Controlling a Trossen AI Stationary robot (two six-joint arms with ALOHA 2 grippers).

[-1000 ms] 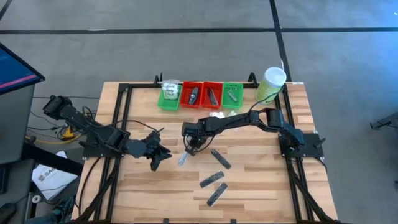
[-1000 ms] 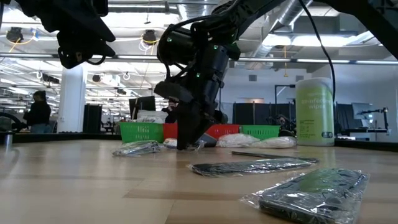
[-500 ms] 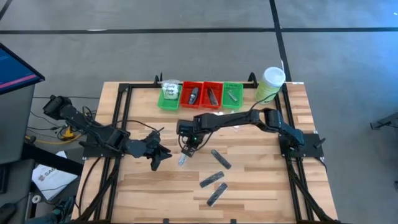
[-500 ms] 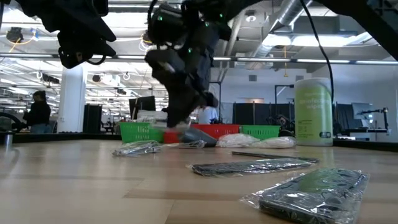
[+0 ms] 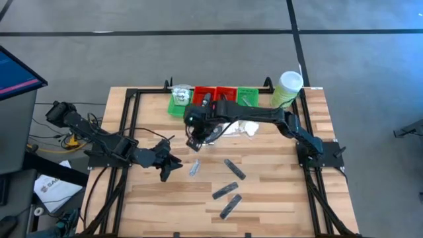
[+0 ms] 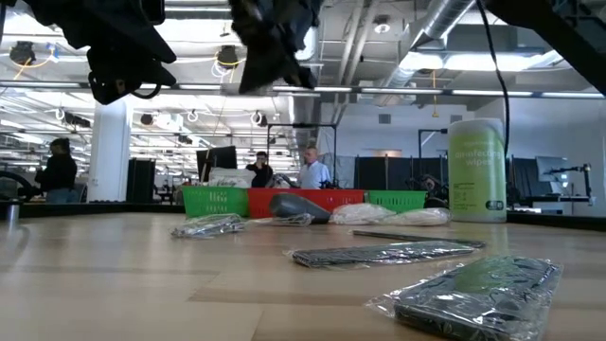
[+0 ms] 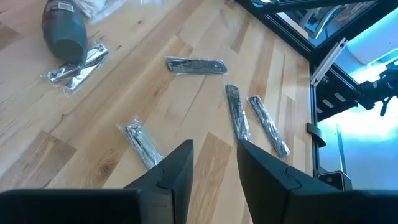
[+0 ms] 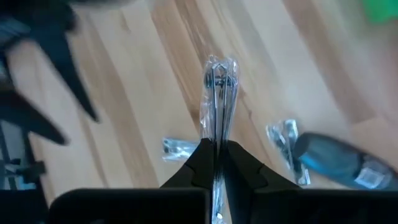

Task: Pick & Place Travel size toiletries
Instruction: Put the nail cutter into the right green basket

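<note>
Sorted: items already lie in the green and red plastic trays (image 5: 211,100) at the table's far edge. In transit: right gripper (image 5: 192,142), fingers clamped on a clear-wrapped silvery tube (image 8: 217,99), lifted just short of the trays. Outstanding: one wrapped tube (image 5: 194,169) mid-table, three dark grey flat bars (image 5: 228,188) toward the near edge; left gripper (image 5: 168,165) waits, fingers slightly apart.

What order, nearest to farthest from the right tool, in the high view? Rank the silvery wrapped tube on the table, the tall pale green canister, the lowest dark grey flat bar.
From the right tool, shut on a clear-wrapped packet:
1. Silvery wrapped tube, just in front.
2. Lowest dark grey flat bar, near the front edge.
3. Tall pale green canister, back right corner.
</note>
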